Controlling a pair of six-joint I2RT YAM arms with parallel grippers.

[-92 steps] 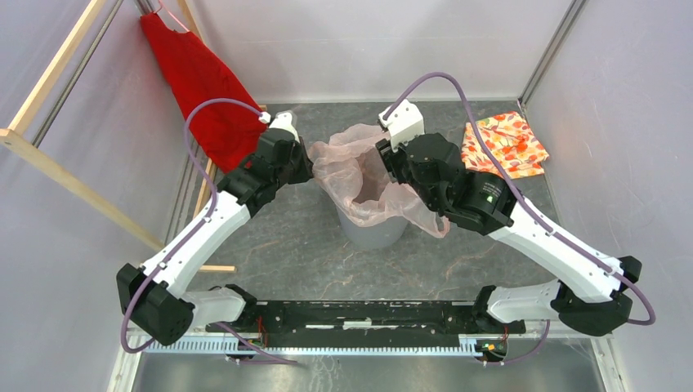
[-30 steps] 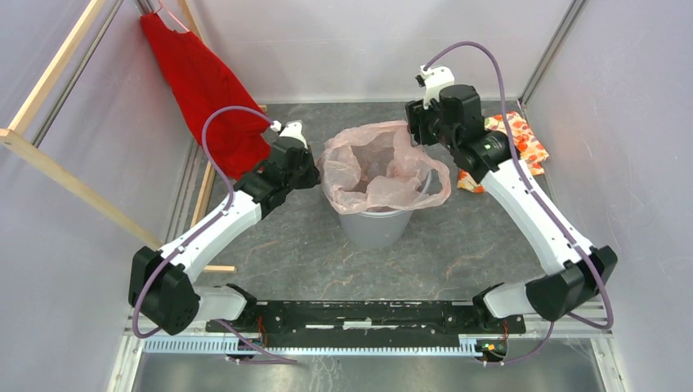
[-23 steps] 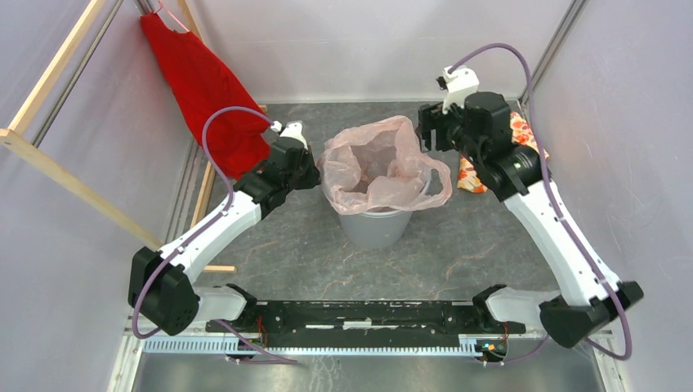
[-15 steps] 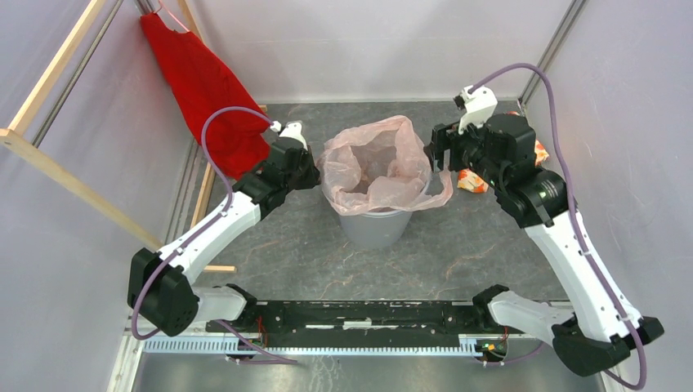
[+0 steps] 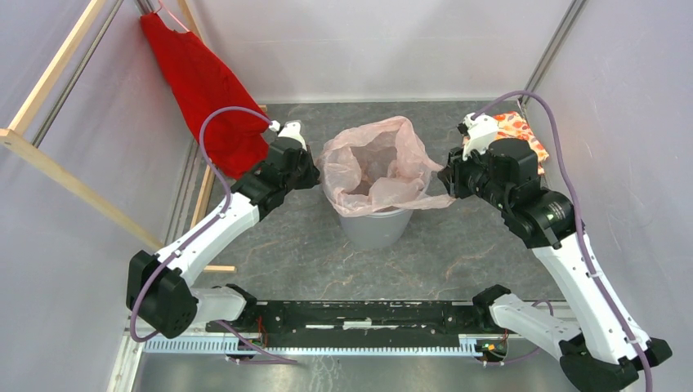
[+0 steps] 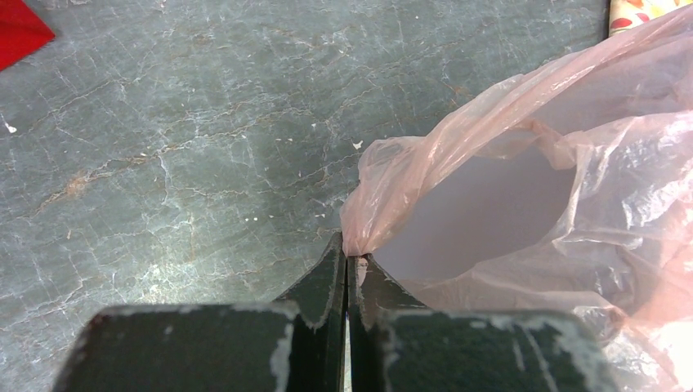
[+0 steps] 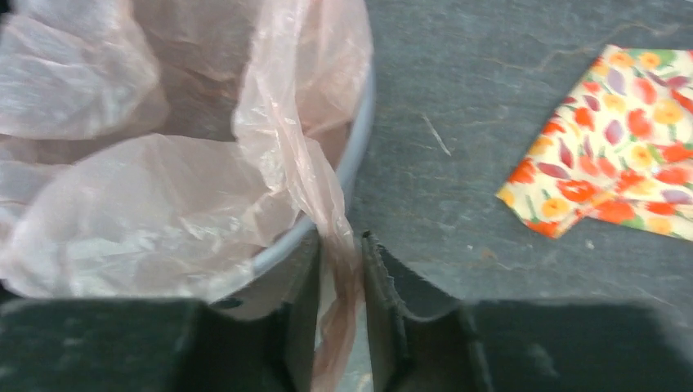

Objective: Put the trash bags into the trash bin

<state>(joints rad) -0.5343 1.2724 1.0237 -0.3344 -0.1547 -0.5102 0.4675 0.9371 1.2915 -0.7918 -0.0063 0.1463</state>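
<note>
A pale pink trash bag (image 5: 372,167) lines the grey trash bin (image 5: 376,230) at mid-table, its mouth spread open over the rim. My left gripper (image 5: 315,175) is at the bin's left side. In the left wrist view the left gripper (image 6: 350,260) is shut on a pinch of the bag's edge (image 6: 384,204). My right gripper (image 5: 446,181) is at the bin's right side. In the right wrist view the right gripper (image 7: 337,245) stands narrowly open just outside the bin's rim (image 7: 360,135). A hanging strip of the bag (image 7: 327,196) runs down between its fingers.
A red garment (image 5: 204,90) hangs at the back left beside a wooden frame (image 5: 49,163). An orange floral folded cloth (image 5: 523,126) lies on the grey floor behind the right arm, also in the right wrist view as the floral cloth (image 7: 629,163). Pale walls close in the sides.
The right arm swung from the bin's back right rim round to its right side and lower. Its fingers narrowed round the bag's hanging edge. The left gripper sank a little, holding the bag.
</note>
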